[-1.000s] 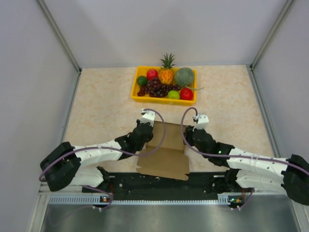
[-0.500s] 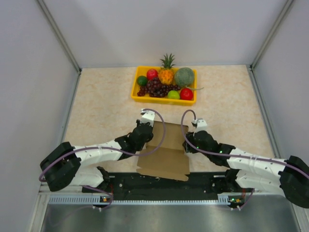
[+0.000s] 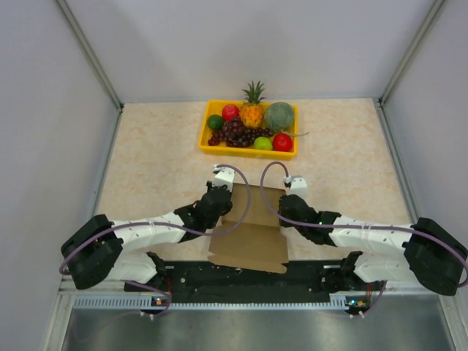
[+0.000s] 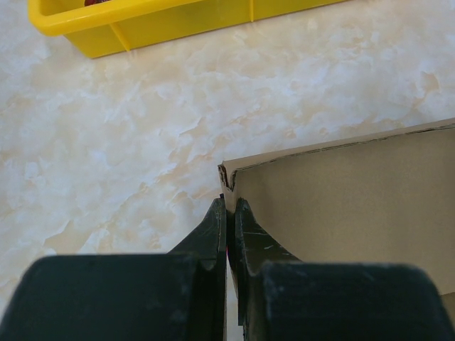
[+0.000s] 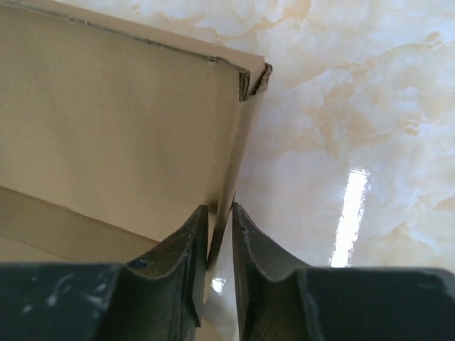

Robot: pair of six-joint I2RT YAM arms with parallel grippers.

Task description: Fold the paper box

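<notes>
While the plain brown cardboard mailer box (image 3: 252, 238) lies partly folded on the beige marbled counter (image 3: 153, 161), near the arms' bases and between them, the left pincer (image 4: 228, 207) is clamped together on the raised left wall's corner. The right pincer (image 5: 220, 213) straddles the right wall's edge, its fingers narrowly apart; whether it grips cannot be told.
</notes>
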